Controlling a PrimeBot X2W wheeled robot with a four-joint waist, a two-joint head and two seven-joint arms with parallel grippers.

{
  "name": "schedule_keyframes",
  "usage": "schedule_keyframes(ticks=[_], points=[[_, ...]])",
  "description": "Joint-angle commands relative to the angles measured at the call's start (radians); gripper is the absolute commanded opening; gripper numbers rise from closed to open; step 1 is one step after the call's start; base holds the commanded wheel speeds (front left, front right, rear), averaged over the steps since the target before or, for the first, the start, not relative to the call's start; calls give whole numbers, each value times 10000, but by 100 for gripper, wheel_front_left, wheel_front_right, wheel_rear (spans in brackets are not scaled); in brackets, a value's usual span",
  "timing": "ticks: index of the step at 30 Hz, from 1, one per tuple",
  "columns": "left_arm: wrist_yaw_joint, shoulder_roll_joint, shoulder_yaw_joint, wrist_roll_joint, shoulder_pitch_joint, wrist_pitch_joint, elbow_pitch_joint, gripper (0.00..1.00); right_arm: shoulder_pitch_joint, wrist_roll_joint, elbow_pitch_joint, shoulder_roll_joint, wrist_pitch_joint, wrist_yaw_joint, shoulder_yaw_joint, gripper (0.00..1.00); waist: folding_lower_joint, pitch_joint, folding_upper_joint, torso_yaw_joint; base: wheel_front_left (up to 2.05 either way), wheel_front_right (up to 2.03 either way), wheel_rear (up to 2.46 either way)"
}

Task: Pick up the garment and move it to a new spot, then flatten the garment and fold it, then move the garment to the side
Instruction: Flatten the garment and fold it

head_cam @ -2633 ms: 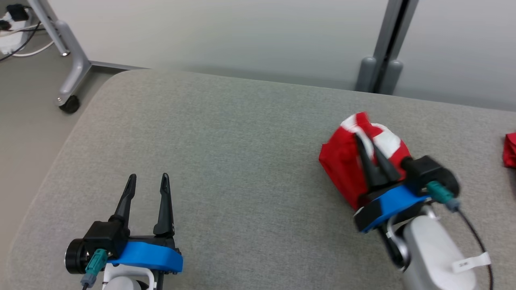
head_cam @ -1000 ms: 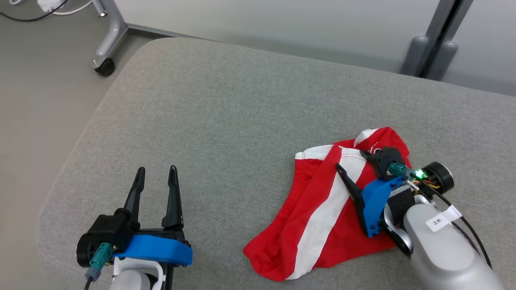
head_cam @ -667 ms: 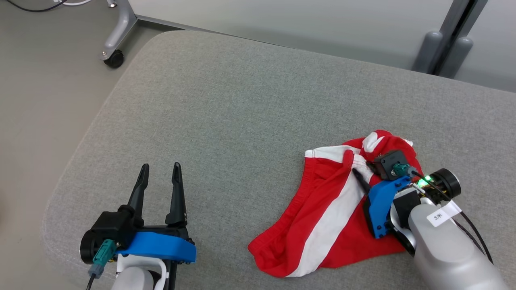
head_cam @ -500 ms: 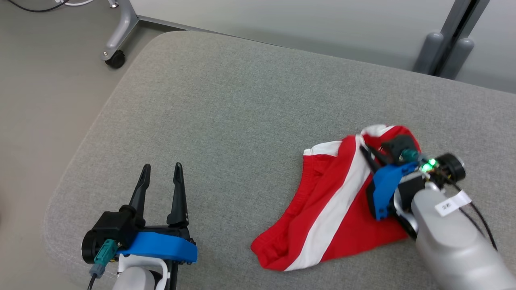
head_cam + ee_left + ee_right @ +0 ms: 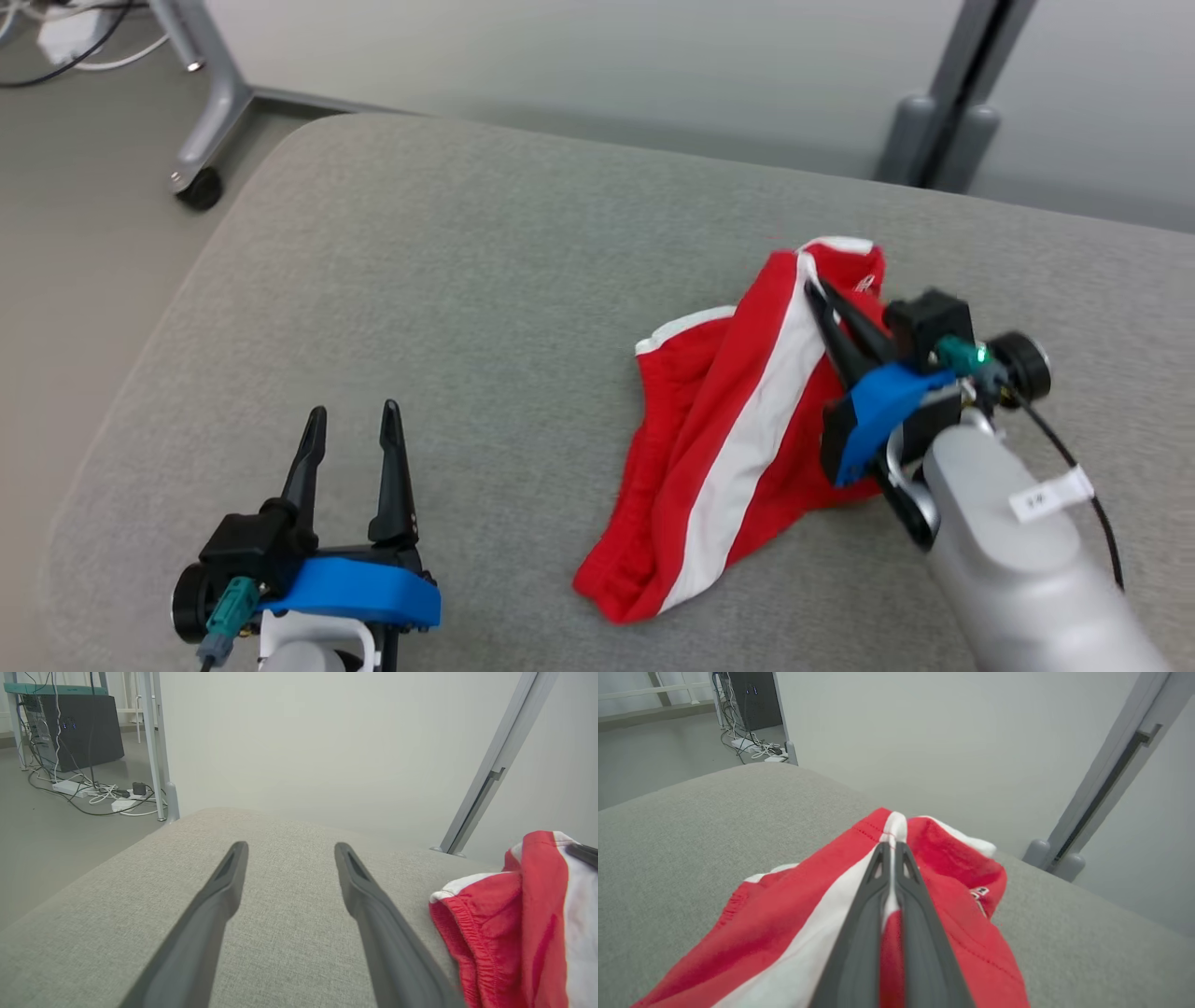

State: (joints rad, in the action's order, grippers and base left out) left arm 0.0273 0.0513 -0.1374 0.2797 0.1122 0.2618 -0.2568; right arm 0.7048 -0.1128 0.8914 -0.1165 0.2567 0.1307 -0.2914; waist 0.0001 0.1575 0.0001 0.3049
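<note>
A red garment with a white stripe [image 5: 738,439] lies crumpled on the grey padded table [image 5: 485,308], right of centre. My right gripper [image 5: 817,294] is shut on the garment's far edge and holds that end lifted, the rest trailing down to the table. In the right wrist view the two fingers pinch the red and white cloth [image 5: 896,830] near its seam. My left gripper [image 5: 350,420] stands open at the lower left, nothing between its fingers, well to the left of the garment [image 5: 518,914]. The left wrist view has the left gripper [image 5: 289,849] over bare table.
A grey stand leg with a castor [image 5: 201,187] is on the floor beyond the table's far left corner. A grey post [image 5: 943,103] rises behind the table at the far right. Cables and a power strip [image 5: 117,800] lie on the floor.
My right gripper has shut on the garment's far edge and moved lower, with the cloth drawn up into a ridge. The head camera has shifted. The left gripper has stayed put.
</note>
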Motion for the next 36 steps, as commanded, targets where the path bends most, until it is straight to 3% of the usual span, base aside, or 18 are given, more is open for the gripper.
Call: schedule_keyframes(ticks=[1,9,18,19,21,27,32,36], points=[[27,-17,65,-78,-92,44,3,100,-414,-124,-187,20,55,1,50,0,-1,-314,-1,-388,0,0,0],[95,-12,162,-279,-471,44,56,100,-3814,-358,-3082,-194,88,1,806,0,-1,-726,-1,-1379,0,0,0],[193,-11,227,-397,-532,44,6,100,-7183,-275,-5614,48,-319,1,2106,0,-1,-877,-1,-1763,0,0,0],[207,-11,229,-405,-569,44,-2,100,-7432,-245,-5812,82,-381,1,2215,27,-1,-894,-1,-1785,0,0,0],[219,-11,251,-422,-631,44,-35,100,-7814,-135,-6179,129,-458,1,2326,100,-1,-951,-1,-1825,0,0,0],[249,-12,321,-455,-688,44,-41,100,-7964,-45,-7498,263,-523,1,2691,100,-1,-1089,-1,-1920,0,0,0],[262,-12,375,-525,-687,44,21,100,-7184,178,-8405,-112,-1219,1,2898,100,-1,-1080,-1,-1973,0,0,0],[315,-12,289,-538,-559,44,68,100,-6536,275,-8333,-550,-2110,1,2965,100,-1,-920,-1,-1890,0,0,0]])
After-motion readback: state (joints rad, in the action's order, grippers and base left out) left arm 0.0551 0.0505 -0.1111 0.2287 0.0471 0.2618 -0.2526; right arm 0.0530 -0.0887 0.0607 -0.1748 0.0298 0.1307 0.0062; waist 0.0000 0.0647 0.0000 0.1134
